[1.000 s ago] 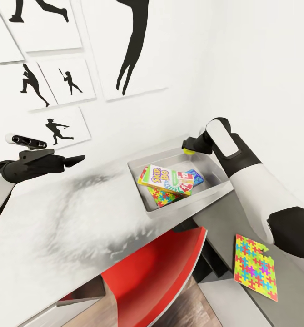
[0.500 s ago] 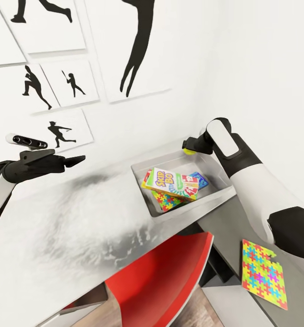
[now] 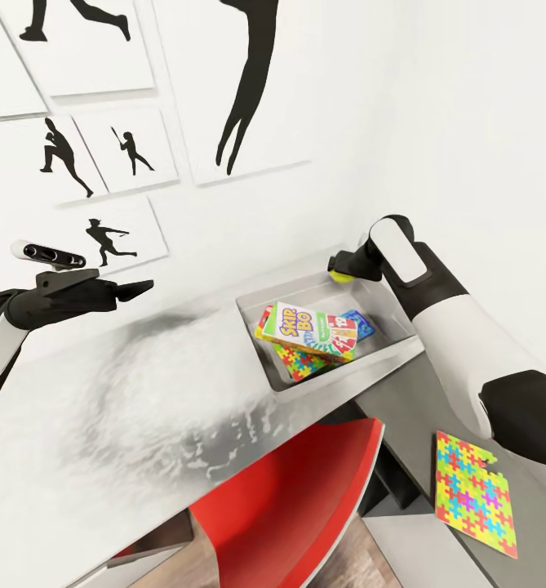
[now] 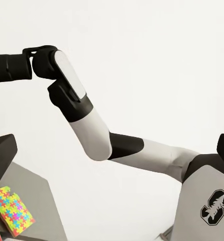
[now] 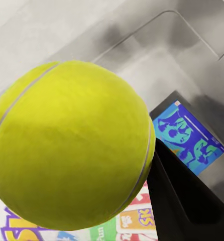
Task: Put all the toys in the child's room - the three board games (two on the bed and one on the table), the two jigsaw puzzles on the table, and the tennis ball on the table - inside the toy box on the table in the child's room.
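My right gripper (image 3: 338,268) is shut on the yellow-green tennis ball (image 3: 340,276), which hangs over the far rim of the light grey toy box (image 3: 338,372) on the table (image 3: 101,425). Up close, the tennis ball (image 5: 72,145) hides most of the box below it. In the box lie the SKIP BO game (image 3: 299,325), a blue game (image 3: 359,322) and a jigsaw puzzle (image 3: 295,360). The blue game (image 5: 187,134) lies to one side of the ball. A second jigsaw puzzle (image 3: 475,492) rests on the lower dark grey desk (image 3: 403,408). My left gripper (image 3: 138,287) hovers open, holding nothing, over the table's left part.
A red chair (image 3: 289,498) is tucked under the table's front edge. White walls with black sports-silhouette pictures (image 3: 113,229) close in behind the table and to the right of the box. The puzzle (image 4: 11,211) on the dark desk and my right arm (image 4: 87,125) show from the left wrist.
The whole picture has shifted a little, so the camera moved. Both arms keep their poses, and the ball stays in the right gripper above the box's far rim.
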### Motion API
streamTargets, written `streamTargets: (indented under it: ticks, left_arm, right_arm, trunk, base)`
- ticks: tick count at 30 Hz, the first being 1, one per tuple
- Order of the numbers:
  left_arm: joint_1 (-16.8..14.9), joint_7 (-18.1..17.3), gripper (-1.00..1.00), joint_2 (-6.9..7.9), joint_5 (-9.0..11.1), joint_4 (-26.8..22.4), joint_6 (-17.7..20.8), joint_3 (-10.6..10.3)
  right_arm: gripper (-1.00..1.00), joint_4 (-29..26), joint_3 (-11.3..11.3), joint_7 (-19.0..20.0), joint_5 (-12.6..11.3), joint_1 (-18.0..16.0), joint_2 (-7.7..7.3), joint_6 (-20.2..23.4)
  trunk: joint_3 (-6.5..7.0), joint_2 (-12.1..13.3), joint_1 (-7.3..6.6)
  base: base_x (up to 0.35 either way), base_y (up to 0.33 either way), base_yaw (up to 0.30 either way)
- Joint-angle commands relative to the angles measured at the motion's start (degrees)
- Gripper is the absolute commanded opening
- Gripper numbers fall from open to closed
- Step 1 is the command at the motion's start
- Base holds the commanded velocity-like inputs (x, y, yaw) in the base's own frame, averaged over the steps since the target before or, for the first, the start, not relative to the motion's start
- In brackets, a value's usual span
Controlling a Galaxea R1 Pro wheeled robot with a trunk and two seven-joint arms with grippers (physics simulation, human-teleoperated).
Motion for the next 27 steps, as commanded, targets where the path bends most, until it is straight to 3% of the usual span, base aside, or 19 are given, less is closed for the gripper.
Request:
streamTargets:
  ticks: [1,27]
  left_arm:
    - [-0.07,-0.27,1.0,0.06,0.07,0.02,0.61,-0.16]
    - [-0.03,-0.27,1.0,0.02,0.03,0.02,0.61,-0.19]
  right_arm:
    - [1.0,0.0,0.29,-0.81,-0.74,-0.08,-0.07,-0.04]
    - [1.0,-0.42,0.13,-0.24,-0.72,0.01,-0.67,-0.12]
  trunk:
    - [-0.1,-0.11,0.03]
    - [-0.1,-0.11,0.03]
  base:
    - [0.0,0.0,0.0]
    - [0.0,0.0,0.0]
